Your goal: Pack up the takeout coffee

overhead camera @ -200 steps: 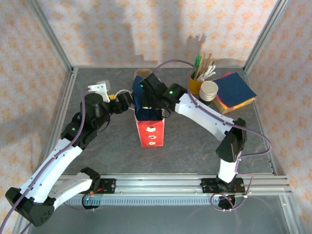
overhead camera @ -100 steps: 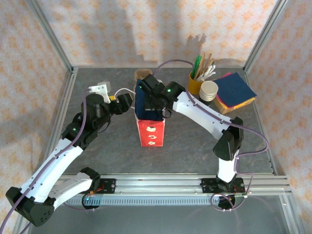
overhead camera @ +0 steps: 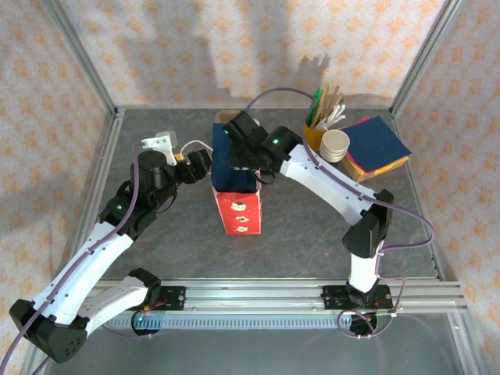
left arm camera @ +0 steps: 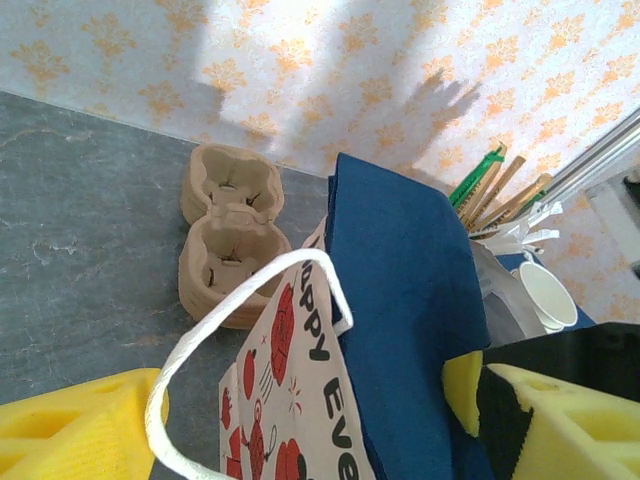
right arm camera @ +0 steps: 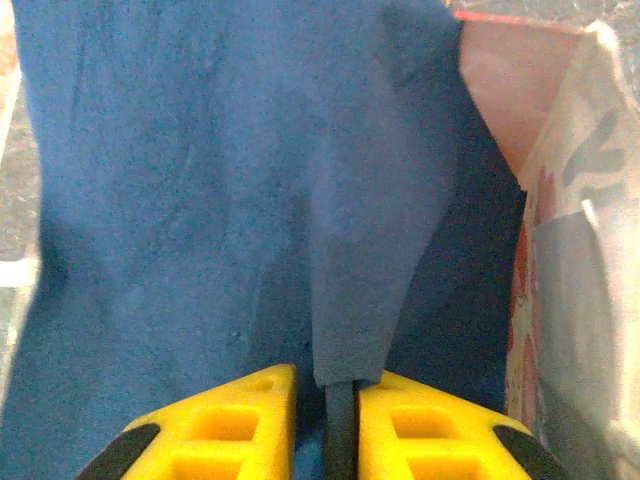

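the right pincer [right arm camera: 340,385], bottom middle of its frame, is slightly open at a fold of the blue napkin [right arm camera: 200,200]. tuck it softly into the red bag [overhead camera: 238,212], mid frame. the left pincer [left arm camera: 305,378] is wide open at the bag's rim. the takeout coffee is hidden, maybe inside.

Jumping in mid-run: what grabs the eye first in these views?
A red paper bag stands mid-table with a big blue napkin rising from its open top. The right claw is slightly open at a fold of that napkin, while the left claw sits wide open astride the bag's rim and white handle.
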